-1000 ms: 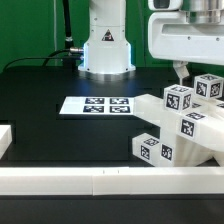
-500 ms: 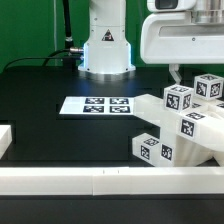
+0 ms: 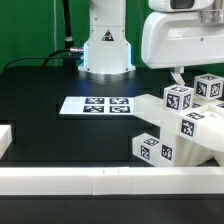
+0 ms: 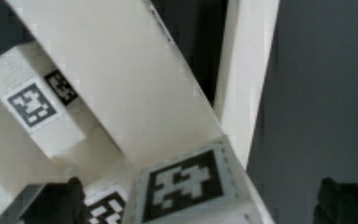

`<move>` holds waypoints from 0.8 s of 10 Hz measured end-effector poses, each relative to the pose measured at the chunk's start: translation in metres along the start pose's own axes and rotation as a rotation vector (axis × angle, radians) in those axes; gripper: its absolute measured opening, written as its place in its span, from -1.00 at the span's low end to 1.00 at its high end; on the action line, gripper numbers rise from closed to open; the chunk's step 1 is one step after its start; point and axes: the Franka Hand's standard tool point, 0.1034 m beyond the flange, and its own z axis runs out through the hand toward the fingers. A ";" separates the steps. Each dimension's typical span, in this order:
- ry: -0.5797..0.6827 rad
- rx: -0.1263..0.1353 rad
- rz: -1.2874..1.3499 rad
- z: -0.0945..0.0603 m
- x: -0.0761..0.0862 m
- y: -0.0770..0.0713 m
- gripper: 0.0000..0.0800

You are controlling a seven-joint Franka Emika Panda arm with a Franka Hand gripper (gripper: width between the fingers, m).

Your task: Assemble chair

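The chair's chunky white parts [image 3: 185, 125] lie in a heap at the exterior view's right. They carry black-and-white tags, as on one block [image 3: 178, 100] at the top of the heap and another [image 3: 152, 148] at its front. My gripper [image 3: 179, 77] hangs just above the heap. In the wrist view the gripper [image 4: 197, 205] stands open. Its dark fingertips [image 4: 51, 205] sit on either side of a tagged white part [image 4: 190, 185], apart from it. A long white panel [image 4: 140, 70] and a white rail-like edge [image 4: 247, 70] stretch beyond that part.
The marker board [image 3: 95, 104] lies flat on the black table in the middle. Behind it stands the arm's white base [image 3: 106, 50]. Long white border rails [image 3: 100, 180] run along the front edge, and a short one [image 3: 5, 140] is at the exterior view's left.
The gripper's white housing has turned in place above the heap. The chair parts have not moved.
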 end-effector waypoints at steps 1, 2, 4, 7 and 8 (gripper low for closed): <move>-0.001 -0.008 -0.087 0.000 0.000 0.001 0.62; -0.001 -0.009 -0.111 0.000 0.000 0.001 0.62; -0.001 -0.009 -0.108 0.000 0.000 0.001 -0.03; -0.001 -0.008 -0.078 0.000 0.000 0.001 -0.34; -0.001 -0.008 -0.078 0.000 0.000 0.001 -0.34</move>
